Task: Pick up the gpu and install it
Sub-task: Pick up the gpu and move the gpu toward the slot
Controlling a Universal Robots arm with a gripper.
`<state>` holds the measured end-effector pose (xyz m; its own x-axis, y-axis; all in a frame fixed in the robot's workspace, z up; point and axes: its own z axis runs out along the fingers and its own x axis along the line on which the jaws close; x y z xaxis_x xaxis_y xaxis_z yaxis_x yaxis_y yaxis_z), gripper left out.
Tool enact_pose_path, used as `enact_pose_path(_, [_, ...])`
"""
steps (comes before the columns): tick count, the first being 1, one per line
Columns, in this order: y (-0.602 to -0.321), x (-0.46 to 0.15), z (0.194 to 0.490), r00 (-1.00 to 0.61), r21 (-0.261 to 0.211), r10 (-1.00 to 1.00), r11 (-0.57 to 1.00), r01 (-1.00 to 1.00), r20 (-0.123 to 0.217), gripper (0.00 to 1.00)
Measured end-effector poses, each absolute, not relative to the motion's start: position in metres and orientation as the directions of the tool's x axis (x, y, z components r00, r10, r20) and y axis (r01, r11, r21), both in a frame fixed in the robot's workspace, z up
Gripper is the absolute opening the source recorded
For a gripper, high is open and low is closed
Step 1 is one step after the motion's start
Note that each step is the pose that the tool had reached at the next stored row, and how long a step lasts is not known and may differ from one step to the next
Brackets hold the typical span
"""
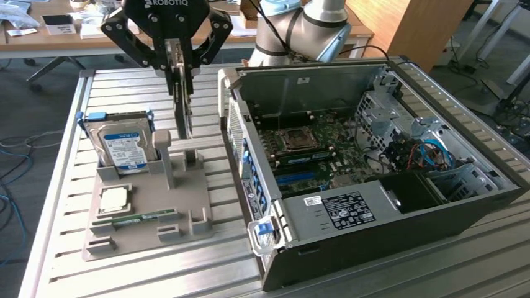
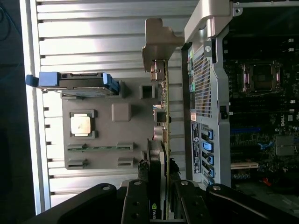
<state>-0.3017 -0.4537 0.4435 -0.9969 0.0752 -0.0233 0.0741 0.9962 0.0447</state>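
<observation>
- gpu [image 1: 184, 118]: edge-on, faces unseen; upper end hidden between the jaws.
- gripper [image 1: 180, 77]: body cut off by the frame edge.
- case [image 1: 398, 242], 3 o'clock of gpu: label print too small to read.
- hard drive [image 1: 124, 146], 8 o'clock: label unreadable.

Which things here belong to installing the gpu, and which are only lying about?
For the job: gpu, clamped in the gripper; open computer case.
Lying about: hard drive, processor and memory stick, on the gray holder.
</observation>
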Motion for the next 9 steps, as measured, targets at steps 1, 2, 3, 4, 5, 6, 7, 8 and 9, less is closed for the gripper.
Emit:
enact_pose_path(1, [-0.4537, -0.3015, 0.4435, -0.997, 0.045, 0.075, 0.996, 0.074, -0.023, 0.27])
enact_pose_path(2, [-0.4537, -0.3011, 0.4435, -0.997, 0.045, 0.075, 0.996, 0.074, -0.023, 0.27])
enact_pose_path(3, [-0.4537, -0.3007, 0.4435, -0.997, 0.045, 0.075, 0.996, 0.074, -0.023, 0.27])
enact_pose_path(4, [-0.4537, -0.3003, 0.4435, -0.997, 0.045, 0.075, 0.996, 0.074, -0.023, 0.27])
enact_pose_path(5, [-0.4537, -0.2998, 0.4435, -0.997, 0.045, 0.075, 0.996, 0.074, -0.023, 0.27])
enact_pose_path(6, [-0.4536, -0.2992, 0.4435, -0.997, 0.045, 0.075, 0.996, 0.074, -0.023, 0.27])
enact_pose_path(7, [-0.4536, -0.2985, 0.4435, -0.997, 0.045, 0.075, 0.996, 0.074, -0.023, 0.27])
enact_pose_path(8, [-0.4536, -0.2977, 0.4435, -0.997, 0.045, 0.075, 0.996, 0.074, -0.023, 0.27])
enact_pose_path(9, [-0.4536, -0.2968, 0.4435, -0.997, 0.045, 0.075, 0.996, 0.074, -0.023, 0.27])
